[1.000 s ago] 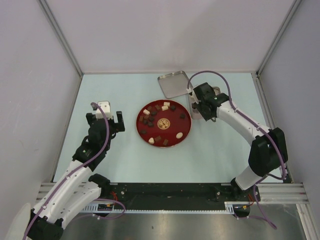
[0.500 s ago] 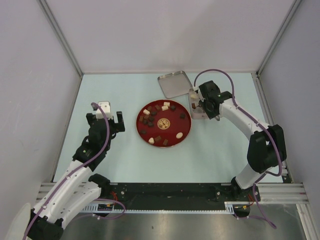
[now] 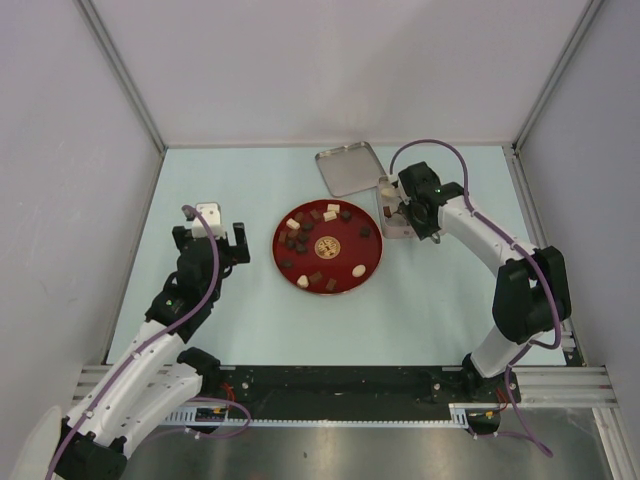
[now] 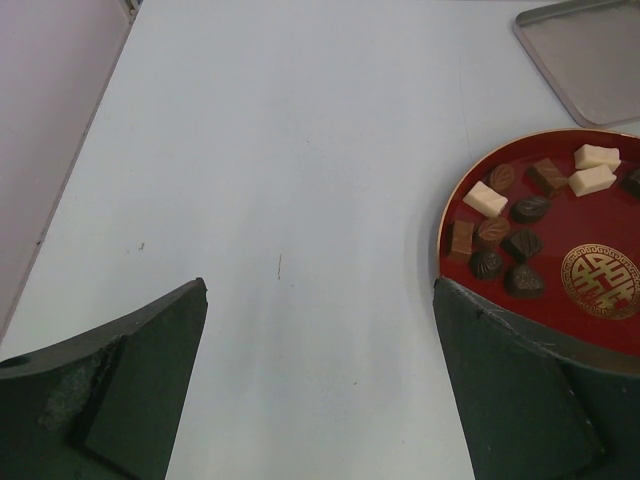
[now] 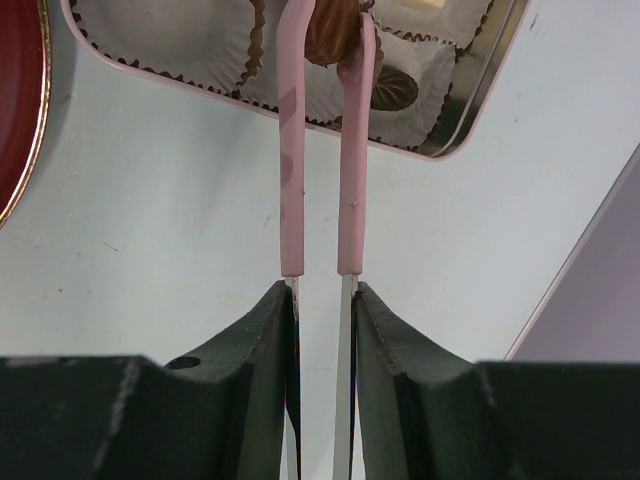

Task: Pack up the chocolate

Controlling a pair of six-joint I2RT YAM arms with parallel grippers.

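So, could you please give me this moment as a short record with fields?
left gripper: jaws open, empty, left of the red plate
right gripper: jaws shut on pink tongs
pink tongs: pinching a brown chocolate over the tin
tin: lined with paper cups; one holds a dark chocolate
red plate: holds many chocolates
lid: lying off, behind the plate

Glossy red plate (image 3: pixel 372 252), matt metal lid (image 3: pixel 349 168), crinkled paper cups (image 5: pixel 180 40), smooth pink tongs (image 5: pixel 292 150), shiny chocolate (image 5: pixel 333 35).

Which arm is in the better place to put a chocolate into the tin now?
Right. The right gripper holds pink tongs pinching a chocolate over the tin; the left gripper is open and empty.
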